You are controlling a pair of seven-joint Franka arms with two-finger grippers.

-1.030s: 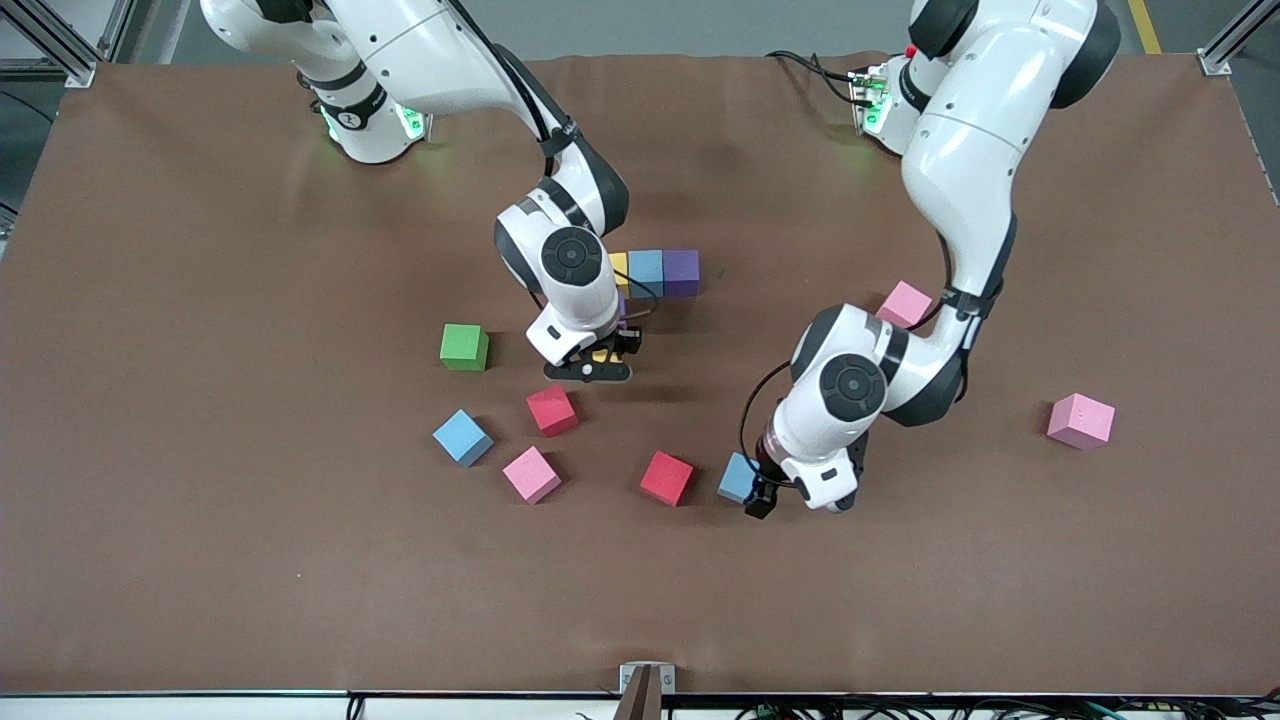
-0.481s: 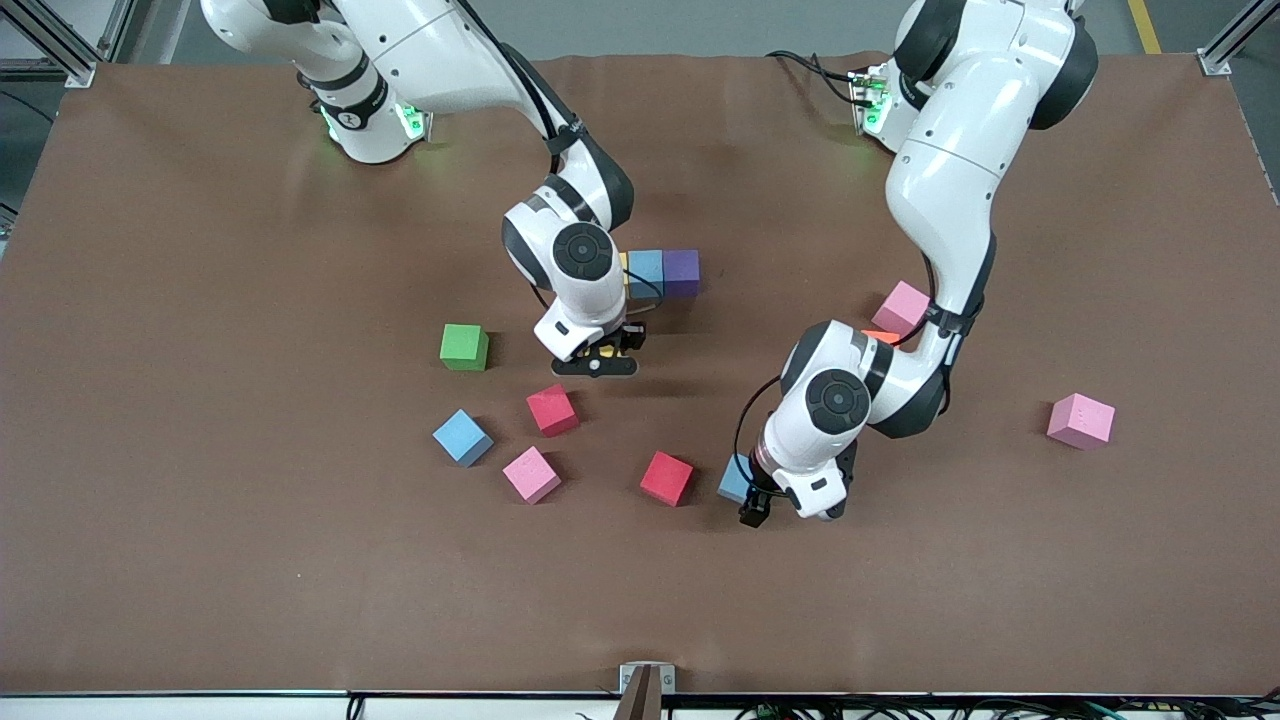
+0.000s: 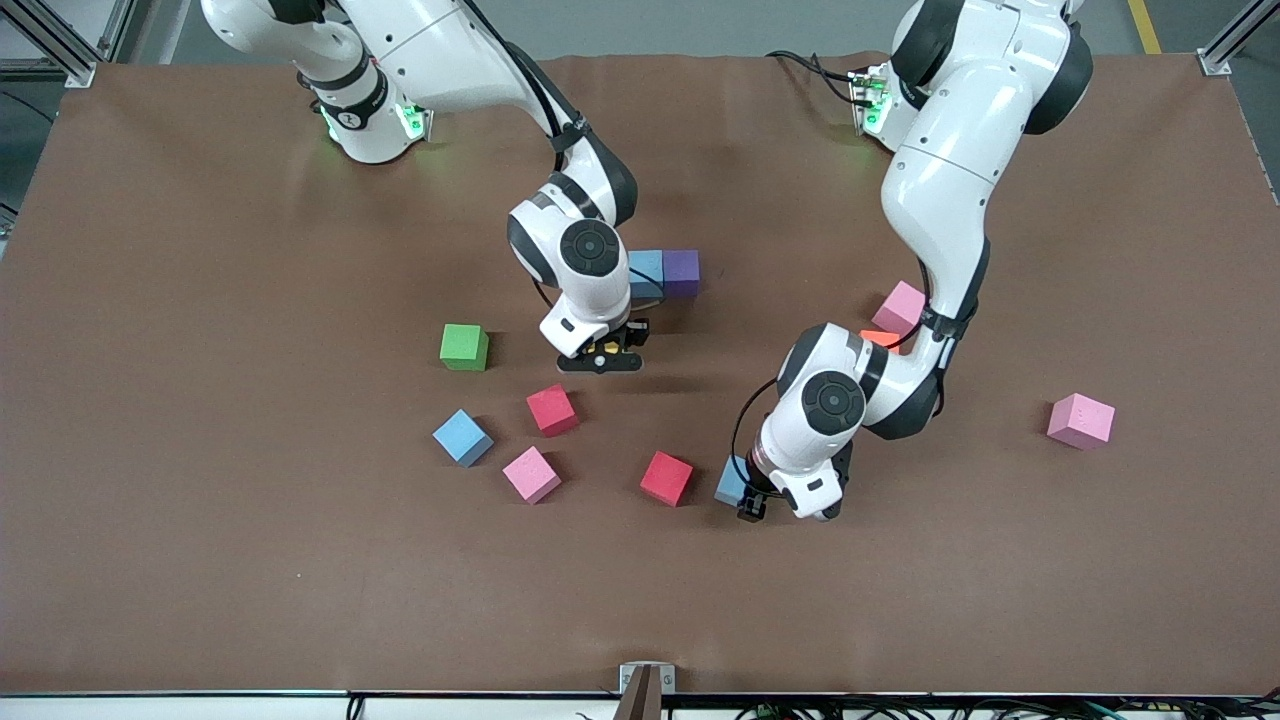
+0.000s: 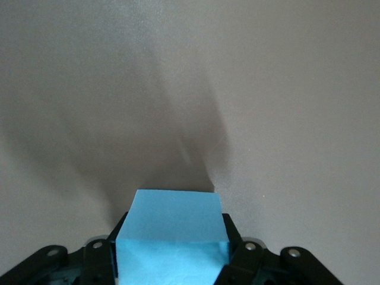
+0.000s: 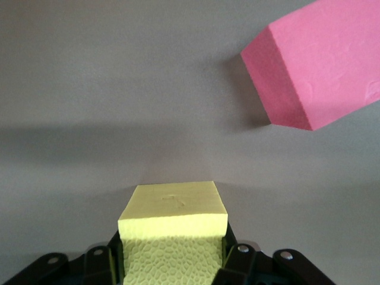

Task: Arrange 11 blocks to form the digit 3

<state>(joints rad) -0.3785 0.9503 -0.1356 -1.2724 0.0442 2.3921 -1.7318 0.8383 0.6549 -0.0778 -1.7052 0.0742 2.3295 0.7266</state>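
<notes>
Hands at work on brown counter [image 3: 200,560]: left hand [image 3: 752,500] grips blue cube [image 3: 731,483], right hand [image 3: 600,357] grips yellow cube [image 3: 603,352] near red cube [image 3: 552,410].

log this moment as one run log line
left claw: shut on blue block, on table | right claw: shut on yellow block, beside red block | figure: blue-purple row started

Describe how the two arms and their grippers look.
Both arms are glossy white with black joint bands, round black caps at the wrist, black cables along the forearms and green lights at the bases. The left gripper and right gripper have black fingers.
</notes>
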